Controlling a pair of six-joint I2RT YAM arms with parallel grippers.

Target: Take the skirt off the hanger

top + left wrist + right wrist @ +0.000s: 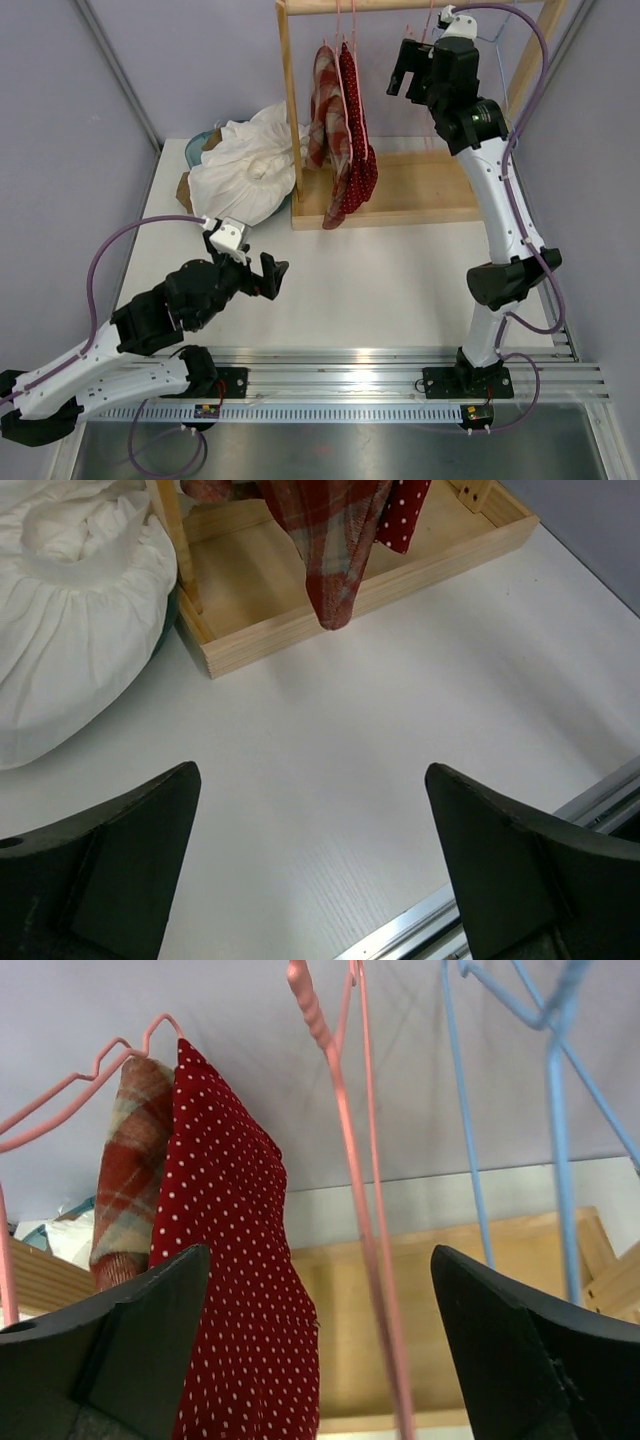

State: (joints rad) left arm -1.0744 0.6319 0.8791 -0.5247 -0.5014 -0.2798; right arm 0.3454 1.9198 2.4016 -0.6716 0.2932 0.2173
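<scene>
The wooden rack [420, 205] stands along the far edge of the table [400, 290], right of its middle. Two garments hang from its rail: a red dotted skirt [355, 140] and, touching it on the side toward the left edge, a plaid piece [325, 100]. (Which of the two the task means is my judgement; the dotted one hangs nearer the raised arm.)

The right gripper [405, 68] is lifted high beside the rail, jaws spread wide and holding nothing. It faces the hangers from the near side, probably because the skirt has to be freed up at the hanger, not tugged from below. In its wrist view a bare pink hanger [348, 1160] and a blue hanger [470, 1160] hang beside the dotted cloth and may get in the way.

The left gripper [272, 275] is held well above the table toward the near left corner, also wide open and empty, aimed at the rack's base, likely waiting to take the hem. A white bundle [245, 165] lies at the far edge, left of the rack's post.
</scene>
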